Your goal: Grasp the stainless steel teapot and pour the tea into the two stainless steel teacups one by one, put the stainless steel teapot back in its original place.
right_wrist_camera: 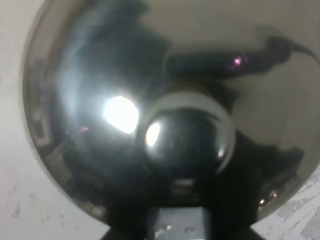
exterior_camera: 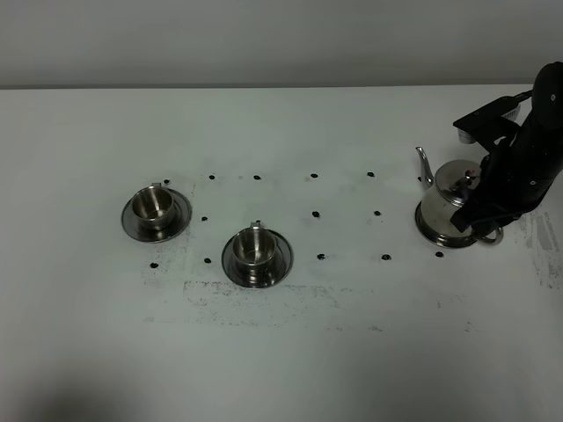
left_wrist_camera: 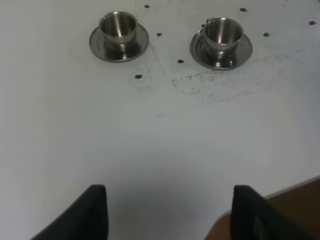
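A white table [exterior_camera: 352, 352] seen from a high camera. The stainless steel teapot [exterior_camera: 444, 207] stood upright on the robot's right side, spout toward the far edge and leaning left, on the cups' side. The right gripper [exterior_camera: 479, 211] sat at its loop handle with jaws drawn tight, apparently clamped on the handle; the pot's base was on the table. The grasp step looked just made, pouring not begun. No tea showed in either teacup.

The next move called for a lift, then a carry leftward to the nearer teacup [exterior_camera: 255, 246], with the spout turned toward it. The farther teacup [exterior_camera: 156, 204] stood just beyond, each on its saucer, the two apart.

The surface between pot and cups was bare apart from small black dots, so the path was open. The left gripper [left_wrist_camera: 170, 217] hung near the table's front edge, fingers [left_wrist_camera: 95, 215] spread wide, holding nothing.
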You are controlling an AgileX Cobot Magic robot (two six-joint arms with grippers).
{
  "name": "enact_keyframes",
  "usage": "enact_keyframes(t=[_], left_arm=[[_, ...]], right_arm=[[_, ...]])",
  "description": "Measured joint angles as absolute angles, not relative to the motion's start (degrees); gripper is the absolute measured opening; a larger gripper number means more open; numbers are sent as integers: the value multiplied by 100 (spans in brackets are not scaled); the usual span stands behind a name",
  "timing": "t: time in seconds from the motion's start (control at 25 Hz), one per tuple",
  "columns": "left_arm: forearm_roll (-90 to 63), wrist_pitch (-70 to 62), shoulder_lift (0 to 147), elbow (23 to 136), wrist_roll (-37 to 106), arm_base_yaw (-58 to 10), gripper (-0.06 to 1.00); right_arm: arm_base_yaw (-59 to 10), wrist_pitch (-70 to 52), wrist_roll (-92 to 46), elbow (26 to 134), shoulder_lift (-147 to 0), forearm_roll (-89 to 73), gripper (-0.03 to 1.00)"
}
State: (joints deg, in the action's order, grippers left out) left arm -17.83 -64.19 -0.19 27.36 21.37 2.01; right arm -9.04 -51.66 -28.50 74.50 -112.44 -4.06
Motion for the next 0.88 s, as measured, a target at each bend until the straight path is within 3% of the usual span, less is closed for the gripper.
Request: enact_keyframes(t=[0.44, 0.88], left_arm=[[-1783, -6419, -19, 2736, 2137, 201, 52], [-1783, -6419, -19, 2736, 2137, 201, 52]], right_arm=[[-904, -5068, -1844, 7450, -11250, -506, 17], [-904, -5161, -1795, 7511, -10942, -215, 17]])
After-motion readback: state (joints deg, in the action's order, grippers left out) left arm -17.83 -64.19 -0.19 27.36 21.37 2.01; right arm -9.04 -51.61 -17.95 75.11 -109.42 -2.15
